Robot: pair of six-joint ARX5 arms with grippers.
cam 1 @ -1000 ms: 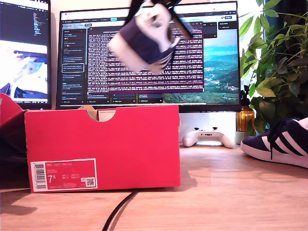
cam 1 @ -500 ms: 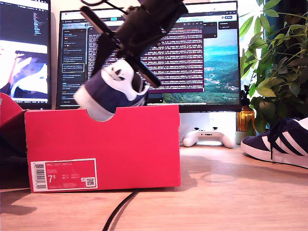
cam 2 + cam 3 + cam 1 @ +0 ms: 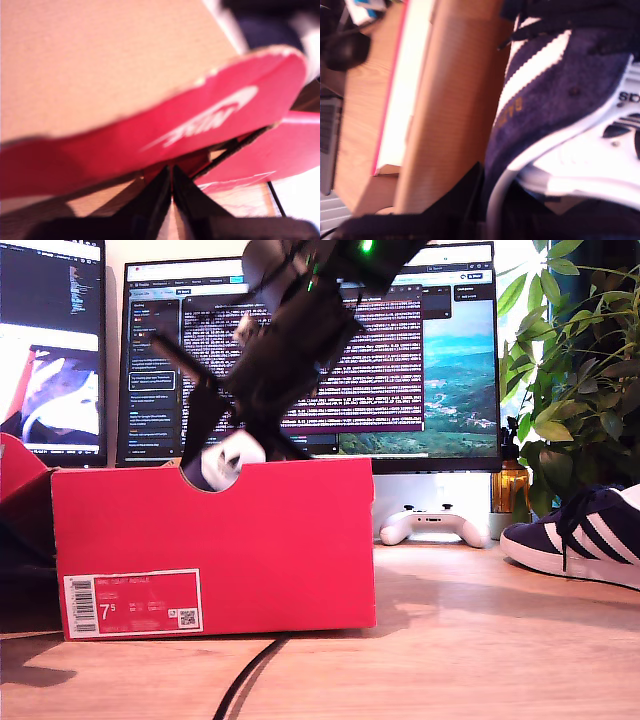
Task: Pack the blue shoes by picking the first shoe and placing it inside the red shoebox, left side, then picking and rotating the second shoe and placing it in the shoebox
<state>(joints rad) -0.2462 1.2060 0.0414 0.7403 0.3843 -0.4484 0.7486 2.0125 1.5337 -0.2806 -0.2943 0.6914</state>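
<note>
Shoe (image 3: 560, 100) sinks into the box (image 3: 280, 540), clamped in my second gripper (image 3: 490, 200); the heel could snag that wall. My first gripper (image 3: 171, 187): pinched shut, empty.

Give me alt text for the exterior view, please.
A robot arm lowers a blue shoe into the red shoebox, its white heel showing through the thumb notch. The other blue shoe lies on the desk at the exterior view's right.
</note>
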